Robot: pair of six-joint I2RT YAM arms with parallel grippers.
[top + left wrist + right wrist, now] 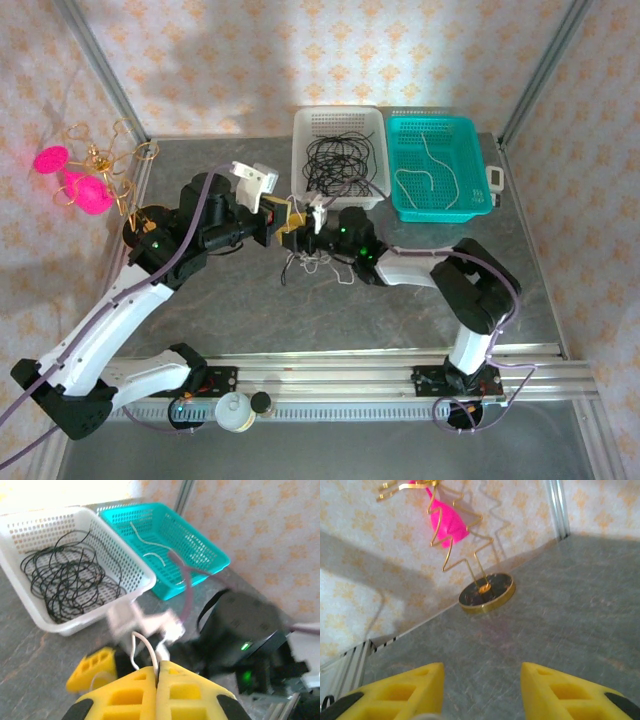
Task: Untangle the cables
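Note:
A tangle of black cables (338,162) lies in the white basket (300,125), seen again as black cables (65,580) in the left wrist view. Loose white cables (432,172) lie in the teal basket (478,135). My left gripper (159,666) is shut on a white cable (145,647) that loops up out of its yellow pads. In the top view my left gripper (288,224) meets my right gripper (303,222) above the table's middle. A white cable (316,264) hangs and lies just below them. My right gripper (482,672) is open, with bare table between its fingers.
A gold wire stand (100,165) with pink ornaments rises from a round base (486,593) at the far left. The two baskets sit side by side against the back wall. Patterned walls and metal posts close in the grey table (300,320).

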